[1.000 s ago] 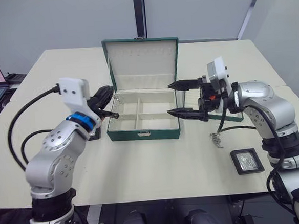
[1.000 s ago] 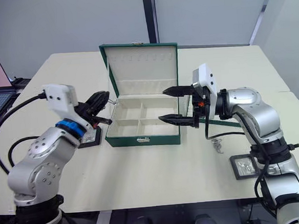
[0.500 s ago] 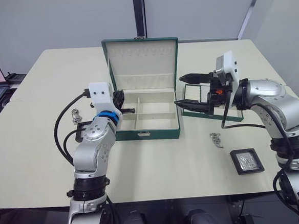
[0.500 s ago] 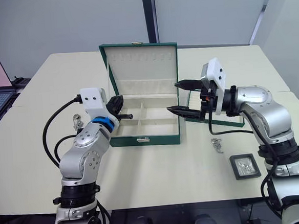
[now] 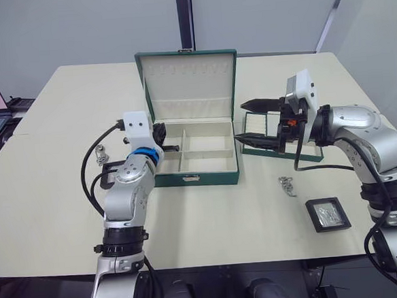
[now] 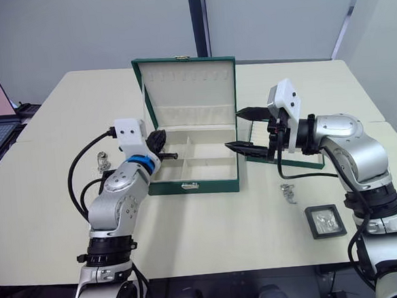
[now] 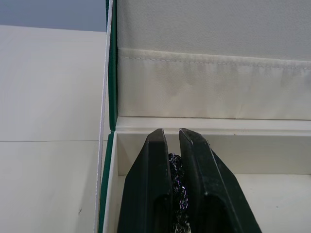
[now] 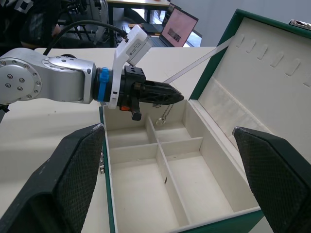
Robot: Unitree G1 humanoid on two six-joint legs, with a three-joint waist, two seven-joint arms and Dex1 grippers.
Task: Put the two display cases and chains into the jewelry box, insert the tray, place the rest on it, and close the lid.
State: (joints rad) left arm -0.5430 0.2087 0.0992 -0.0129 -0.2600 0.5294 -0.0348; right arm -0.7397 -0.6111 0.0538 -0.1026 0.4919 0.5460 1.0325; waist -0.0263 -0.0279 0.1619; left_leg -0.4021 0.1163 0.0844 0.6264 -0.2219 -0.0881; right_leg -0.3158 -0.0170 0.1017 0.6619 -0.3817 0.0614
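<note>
Jewelry box (image 5: 194, 164) sits mid-counter (image 5: 210, 216), dark green outside, cream lining, interior split by dividers into compartments, small gold clasp on the front wall. Lid (image 5: 189, 81) stands upright behind it — cream-lined, a row of small hooks near the top, a pocket lower down.

Left gripper (image 8: 163, 94) reaches over the box's left rear compartment, jaws pinched nearly together on a chain (image 8: 164, 114) that dangles from them above the lining.

Right gripper (image 5: 248, 123) hovers at the box's right edge, jaws spread wide, holding nothing.

Tray (image 5: 301, 153) lies right of the box, partly behind the right arm. Second chain (image 5: 287, 185) and one display case (image 5: 328, 214) lie on the counter front right; another chain (image 5: 102, 156) lies left of the box.
</note>
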